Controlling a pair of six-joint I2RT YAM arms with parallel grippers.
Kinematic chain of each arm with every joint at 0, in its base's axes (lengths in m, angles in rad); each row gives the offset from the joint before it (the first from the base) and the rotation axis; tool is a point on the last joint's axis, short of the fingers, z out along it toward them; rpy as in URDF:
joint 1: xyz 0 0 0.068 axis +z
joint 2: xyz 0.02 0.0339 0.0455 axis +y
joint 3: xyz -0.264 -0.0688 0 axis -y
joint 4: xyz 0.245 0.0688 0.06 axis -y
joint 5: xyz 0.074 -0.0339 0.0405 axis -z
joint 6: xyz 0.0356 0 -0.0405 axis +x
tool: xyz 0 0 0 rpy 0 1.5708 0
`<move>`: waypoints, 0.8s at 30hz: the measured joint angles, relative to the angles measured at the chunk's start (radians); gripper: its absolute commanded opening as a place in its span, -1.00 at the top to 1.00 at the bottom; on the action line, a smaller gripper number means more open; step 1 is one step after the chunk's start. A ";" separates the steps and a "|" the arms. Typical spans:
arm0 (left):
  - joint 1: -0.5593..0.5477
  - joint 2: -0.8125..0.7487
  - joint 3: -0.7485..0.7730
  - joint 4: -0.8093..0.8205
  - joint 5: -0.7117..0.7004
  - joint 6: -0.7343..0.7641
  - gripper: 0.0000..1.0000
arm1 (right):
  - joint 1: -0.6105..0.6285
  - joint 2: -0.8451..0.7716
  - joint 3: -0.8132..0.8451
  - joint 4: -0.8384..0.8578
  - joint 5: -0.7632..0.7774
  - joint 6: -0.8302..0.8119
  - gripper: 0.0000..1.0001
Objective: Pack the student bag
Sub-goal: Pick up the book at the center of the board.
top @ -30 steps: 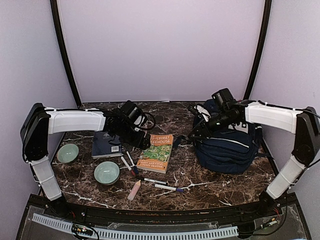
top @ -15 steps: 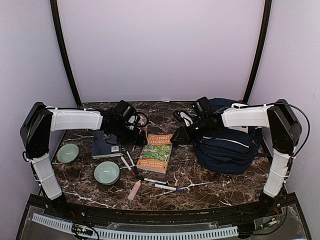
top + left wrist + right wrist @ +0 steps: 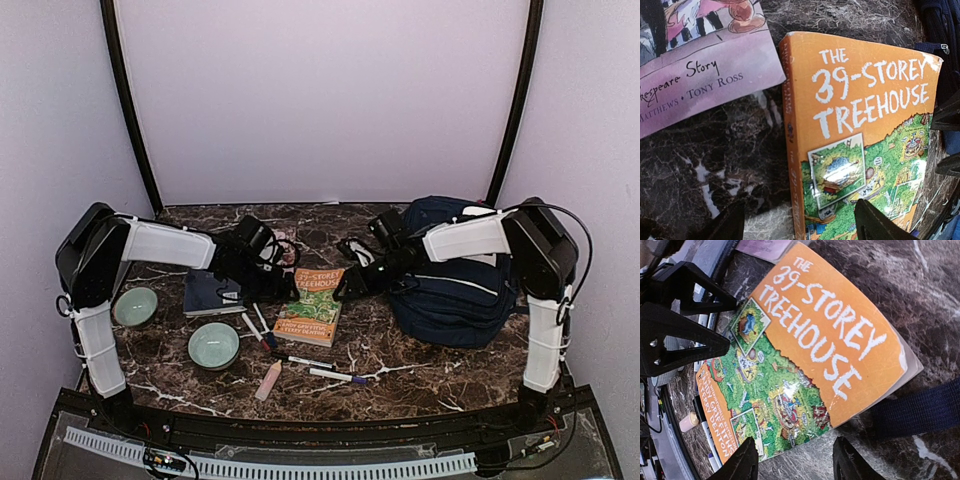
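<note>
**Bag at the right rear, both grippers open over the orange paperback**

Your student bag [image 3: 462, 292] sits on the right rear part of the table, slumped and rounded. It is soft navy fabric with a pale stripe across its front. The right arm crosses its top, so you cannot tell what is inside it. In the right wrist view a flat navy webbing strap [image 3: 920, 411] lies on the stone just beside the corner of the paperback.

That orange paperback [image 3: 312, 305] lies flat, left of the bag. Its glossy cover catches the light, with white lettering above a green cartoon picture and one corner worn pale.

The right gripper [image 3: 796, 462] hangs over the book's edge nearest the bag, with its black fingers apart and nothing between them. The left gripper [image 3: 800, 225] comes in from the other side, also spread. One finger is above the bare stone and the other above the cover, either side of the spine. It clamps nothing.

A purple picture book [image 3: 695, 65] lies flat just beyond the paperback.

Further left, a flat navy book [image 3: 208, 292] lies partly under the left arm. Near it stand two round, pale green glazed bowls [image 3: 134, 306] [image 3: 213, 345], whose smooth insides are all you can see. Slim pens [image 3: 255, 328] [image 3: 338, 377] and a stubby pinkish stick [image 3: 268, 380] are scattered in front.

The table [image 3: 420, 365] is dark brown, white-veined marble with a polished surface.
</note>
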 measured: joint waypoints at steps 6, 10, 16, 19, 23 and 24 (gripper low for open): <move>0.001 -0.005 -0.044 0.073 0.030 -0.051 -0.41 | -0.001 0.071 0.019 0.003 -0.021 -0.002 0.23; 0.007 -0.015 -0.082 0.133 0.063 -0.081 -0.39 | -0.006 0.098 0.047 -0.001 -0.042 0.005 0.41; 0.008 -0.026 -0.106 0.164 0.094 -0.118 -0.39 | -0.034 0.114 0.050 0.002 -0.071 0.048 0.67; 0.008 -0.026 -0.106 0.163 0.108 -0.134 -0.39 | -0.039 0.121 0.062 -0.007 -0.080 0.072 0.69; 0.008 -0.026 -0.107 0.160 0.139 -0.159 -0.46 | -0.041 0.138 0.089 -0.025 -0.089 0.093 0.74; 0.008 -0.026 -0.108 0.159 0.145 -0.167 -0.48 | -0.043 0.142 0.093 -0.028 -0.091 0.100 0.77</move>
